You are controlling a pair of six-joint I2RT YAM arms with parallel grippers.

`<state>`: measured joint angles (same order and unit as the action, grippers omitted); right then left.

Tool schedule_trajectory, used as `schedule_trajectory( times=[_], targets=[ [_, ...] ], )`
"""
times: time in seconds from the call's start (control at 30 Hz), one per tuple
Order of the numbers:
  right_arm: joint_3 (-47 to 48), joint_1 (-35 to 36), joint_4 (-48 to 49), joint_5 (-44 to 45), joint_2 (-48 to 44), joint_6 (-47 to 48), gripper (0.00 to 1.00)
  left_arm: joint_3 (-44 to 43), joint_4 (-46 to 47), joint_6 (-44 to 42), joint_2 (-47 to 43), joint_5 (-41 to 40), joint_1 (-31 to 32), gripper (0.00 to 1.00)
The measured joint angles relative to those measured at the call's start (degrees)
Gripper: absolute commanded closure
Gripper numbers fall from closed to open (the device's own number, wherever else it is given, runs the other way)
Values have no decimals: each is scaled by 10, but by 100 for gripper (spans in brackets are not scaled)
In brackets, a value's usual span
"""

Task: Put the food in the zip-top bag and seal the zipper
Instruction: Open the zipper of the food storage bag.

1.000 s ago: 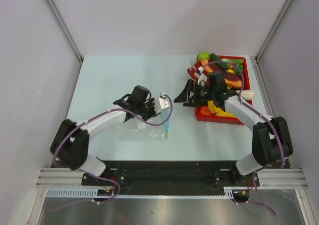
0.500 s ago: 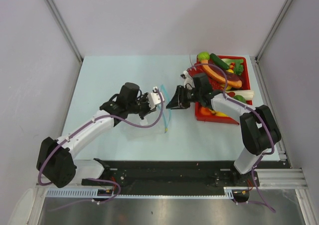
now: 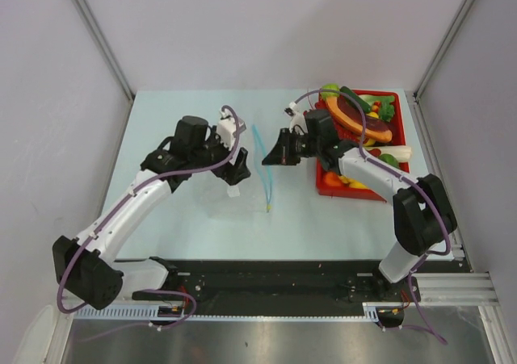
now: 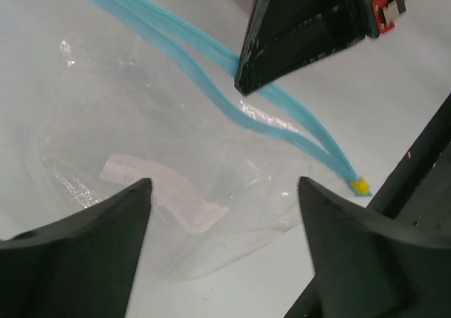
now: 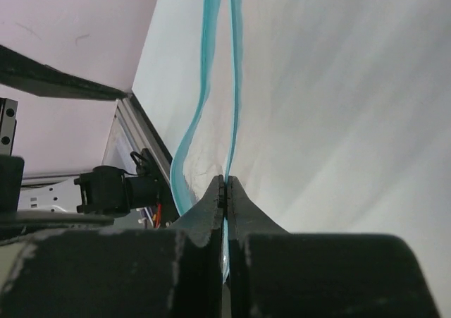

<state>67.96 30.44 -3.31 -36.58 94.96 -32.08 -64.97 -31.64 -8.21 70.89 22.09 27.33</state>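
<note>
The clear zip-top bag lies on the table with its white label patch showing. Its light blue zipper runs front to back; the two strips stand apart, so the mouth gapes. My right gripper is shut on one zipper strip. My left gripper hovers open over the bag body, holding nothing. The food is piled in the red tray: a green round fruit, a dark cucumber and an orange carrot.
The red tray stands at the right, just behind my right arm. A small yellow tab marks the near end of the zipper. Grey walls close in the table at left, right and back.
My left gripper has let go of the bag, opened wide and drawn back to the left. My right gripper has moved left from the tray and shut on the zipper strip.
</note>
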Motion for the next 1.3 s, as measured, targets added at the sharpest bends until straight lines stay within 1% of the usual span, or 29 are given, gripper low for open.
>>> schedule_trajectory(
  times=[0.23, 0.33, 0.37, 0.43, 0.5, 0.53, 0.57, 0.63, 0.67, 0.7, 0.8, 0.83, 0.93, 0.97, 1.0, 1.17, 1.3],
  targets=[
    [56, 26, -21, 30, -2, -9, 100, -36, -7, 132, -23, -55, 2, 1],
    [68, 30, -24, 31, -2, -25, 100, -44, -3, 161, -16, -80, 9, 5],
    [73, 31, -24, 30, -2, -29, 100, -44, -2, 169, -12, -91, 11, 10],
    [80, 36, -24, 28, -2, -35, 100, -45, -2, 182, 0, -106, 13, 13],
    [86, 43, -24, 25, -2, -41, 100, -49, -3, 190, 16, -121, 13, 23],
    [88, 45, -24, 22, -2, -44, 100, -50, -2, 194, 22, -127, 13, 28],
    [89, 47, -23, 19, -2, -45, 100, -50, -3, 198, 28, -130, 12, 46],
    [89, 48, -23, 18, -2, -46, 100, -50, -13, 204, 33, -132, 9, 67],
    [89, 47, -25, 15, -2, -46, 100, -50, -16, 201, 33, -129, 4, 90],
    [89, 45, -27, 14, -3, -44, 100, -50, -19, 202, 33, -126, -2, 100],
    [89, 34, -43, 12, -8, -28, 100, -63, -43, 197, 35, -107, -47, 100],
    [89, 24, -55, 13, -13, -17, 100, -75, -62, 191, 37, -90, -79, 100],
    [89, -16, -85, 24, -24, 31, 100, -99, -94, 170, 35, -57, -146, 100],
    [89, -27, -94, 29, -26, 46, 100, -104, -100, 165, 33, -49, -161, 100],
    [90, -39, -99, 27, -26, 63, 100, -106, -106, 160, 28, -23, -171, 100],
    [129, -49, -147, 28, 10, 140, 100, -101, -127, 146, 3, 40, -159, 100],
    [149, -42, -179, 29, 50, 199, 100, -92, -116, 154, 13, 77, -160, 100]
  ],
)
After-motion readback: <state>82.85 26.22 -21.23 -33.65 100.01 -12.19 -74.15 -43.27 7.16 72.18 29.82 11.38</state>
